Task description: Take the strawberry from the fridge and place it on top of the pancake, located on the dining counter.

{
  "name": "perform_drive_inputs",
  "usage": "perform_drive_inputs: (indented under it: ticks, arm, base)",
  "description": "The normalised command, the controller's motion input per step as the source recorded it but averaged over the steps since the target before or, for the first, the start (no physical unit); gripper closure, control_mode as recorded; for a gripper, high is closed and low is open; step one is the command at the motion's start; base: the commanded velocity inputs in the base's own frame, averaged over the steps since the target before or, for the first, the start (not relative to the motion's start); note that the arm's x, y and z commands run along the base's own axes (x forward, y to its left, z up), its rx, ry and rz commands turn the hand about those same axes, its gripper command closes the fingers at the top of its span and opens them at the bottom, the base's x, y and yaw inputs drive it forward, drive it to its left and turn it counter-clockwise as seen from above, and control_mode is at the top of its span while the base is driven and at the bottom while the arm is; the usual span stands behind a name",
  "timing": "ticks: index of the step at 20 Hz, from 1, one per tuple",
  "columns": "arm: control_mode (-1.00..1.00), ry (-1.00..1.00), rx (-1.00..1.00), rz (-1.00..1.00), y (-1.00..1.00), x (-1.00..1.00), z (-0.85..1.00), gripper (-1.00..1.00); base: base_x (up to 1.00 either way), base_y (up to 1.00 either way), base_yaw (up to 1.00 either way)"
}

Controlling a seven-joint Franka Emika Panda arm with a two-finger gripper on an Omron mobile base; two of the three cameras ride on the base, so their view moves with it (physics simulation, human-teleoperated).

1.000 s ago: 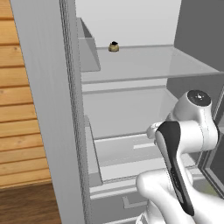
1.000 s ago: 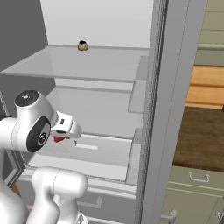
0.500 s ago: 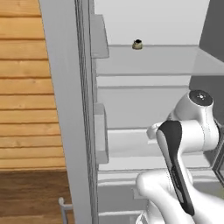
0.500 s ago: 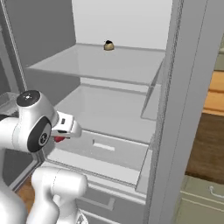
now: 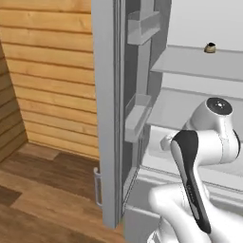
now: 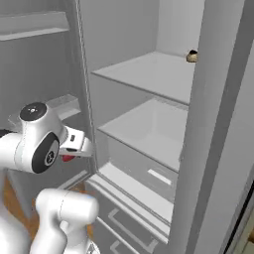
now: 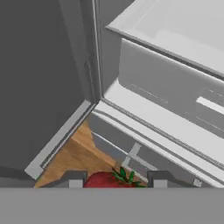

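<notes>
While our pincer grips the strawberry clear of the fridge | we judge carry to pancake next.

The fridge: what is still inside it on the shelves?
Inside the fridge, a small brown-and-cream jar-like item stands on the upper shelf. The shelf below looks bare. The door frame covers the right part of both shelves.
</notes>
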Motion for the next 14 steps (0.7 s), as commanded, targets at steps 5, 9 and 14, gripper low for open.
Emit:
perform_drive_inputs:
  ticks: [5, 9, 14]
  arm:
    - [1.0, 0.0, 0.0, 0.0, 0.0, 0.0, 0.0, 1.0]
    - [1.0, 0.0, 0.0, 0.0, 0.0, 0.0, 0.0, 1.0]
    - [1.0, 0.0, 0.0, 0.0, 0.0, 0.0, 0.0, 1.0]
  base:
    - [-0.67, 0.25, 0.68]
    - [-0.99, 0.55, 0.51]
    - [-0.72, 0.79, 0.53]
